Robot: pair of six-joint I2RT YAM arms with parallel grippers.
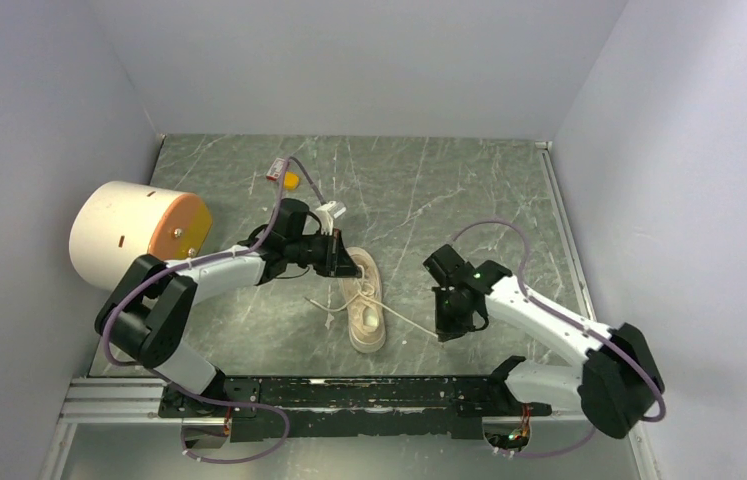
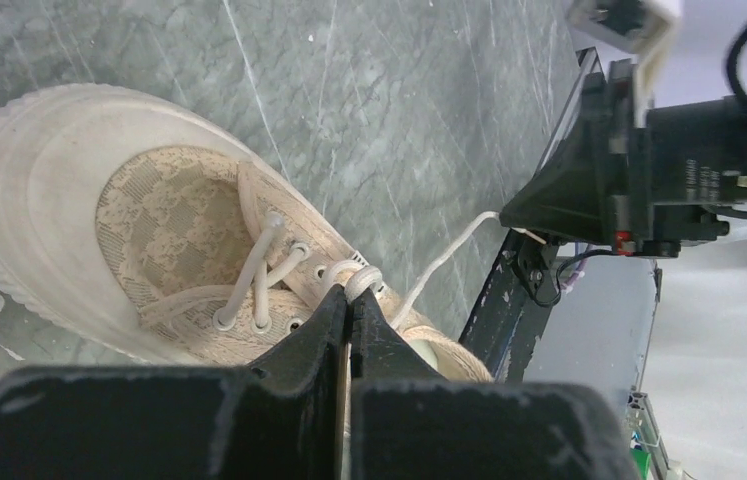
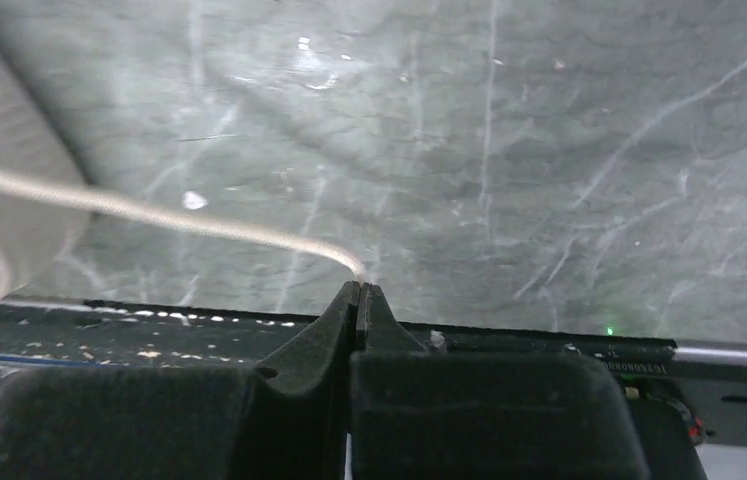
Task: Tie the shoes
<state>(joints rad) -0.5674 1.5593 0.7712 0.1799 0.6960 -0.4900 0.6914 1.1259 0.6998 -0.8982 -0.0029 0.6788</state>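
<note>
A small cream sneaker (image 1: 365,306) lies near the middle of the table, also large in the left wrist view (image 2: 129,240). My left gripper (image 1: 347,262) is at the shoe's far end, shut on a loop of white lace (image 2: 361,282) by the eyelets. A long lace (image 1: 404,320) runs right from the shoe to my right gripper (image 1: 446,330), which is shut on the lace's end (image 3: 249,232) just above the table. The lace between shoe and right gripper is nearly straight.
A large cream-and-orange cylinder (image 1: 139,232) lies at the back left. A small orange piece (image 1: 291,181) and a small red-and-white box lie behind the left arm. A black rail (image 1: 369,392) runs along the near edge. Walls close three sides.
</note>
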